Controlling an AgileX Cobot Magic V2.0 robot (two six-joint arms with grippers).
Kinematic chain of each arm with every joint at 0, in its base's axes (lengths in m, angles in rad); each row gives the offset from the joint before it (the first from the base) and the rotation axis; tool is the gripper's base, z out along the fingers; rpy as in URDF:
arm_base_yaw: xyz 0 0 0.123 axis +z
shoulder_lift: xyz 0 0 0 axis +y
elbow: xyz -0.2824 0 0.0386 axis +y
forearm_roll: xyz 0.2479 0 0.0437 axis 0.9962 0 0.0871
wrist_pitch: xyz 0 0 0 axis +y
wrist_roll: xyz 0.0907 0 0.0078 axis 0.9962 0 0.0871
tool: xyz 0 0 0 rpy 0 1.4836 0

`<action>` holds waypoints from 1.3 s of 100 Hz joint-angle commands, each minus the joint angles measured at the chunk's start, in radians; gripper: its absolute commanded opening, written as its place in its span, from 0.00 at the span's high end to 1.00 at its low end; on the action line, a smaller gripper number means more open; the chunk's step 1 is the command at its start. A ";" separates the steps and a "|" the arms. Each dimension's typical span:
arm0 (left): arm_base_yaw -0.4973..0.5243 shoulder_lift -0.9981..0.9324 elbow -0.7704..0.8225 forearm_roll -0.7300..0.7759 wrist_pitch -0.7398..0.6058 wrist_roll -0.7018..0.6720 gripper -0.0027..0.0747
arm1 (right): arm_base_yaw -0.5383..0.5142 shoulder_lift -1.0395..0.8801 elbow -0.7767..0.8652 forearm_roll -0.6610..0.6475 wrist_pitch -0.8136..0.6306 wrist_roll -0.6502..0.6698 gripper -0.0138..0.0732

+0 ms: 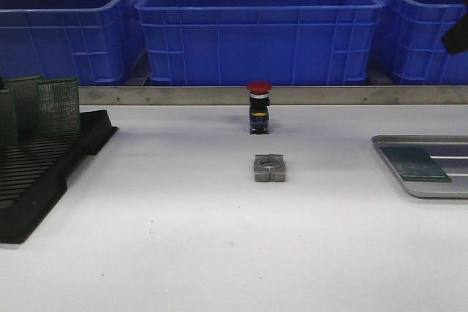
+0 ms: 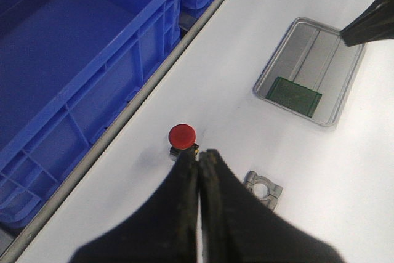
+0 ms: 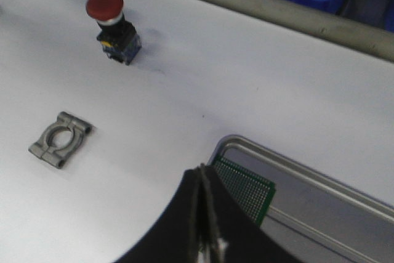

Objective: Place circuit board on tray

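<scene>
Green board point(image 1: 414, 163) flat in tray point(image 1: 428, 189); left gripper point(image 2: 199, 159) clenched, empty, raised over table; right gripper point(image 3: 202, 173) clenched, empty, above tray rim

The left arm's black two-fingered gripper point(image 2: 199, 158) hung above the table with its jaws pressed together, nothing between them. The right arm's black gripper point(image 3: 203, 173) was likewise closed tight and empty, fingertips meeting at a point. In the front view only a dark sliver of the right arm showed.
</scene>
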 commanded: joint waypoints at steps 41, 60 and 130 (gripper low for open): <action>0.001 -0.320 0.105 0.018 -0.070 -0.132 0.99 | -0.003 -0.375 0.138 0.137 -0.083 0.015 0.97; 0.001 -0.502 0.339 0.018 -0.249 -0.132 0.99 | -0.003 -0.537 0.234 0.147 -0.146 0.012 0.97; 0.001 -1.269 1.357 0.012 -0.888 -0.093 0.99 | 0.039 -0.923 0.484 0.213 -0.154 0.001 0.97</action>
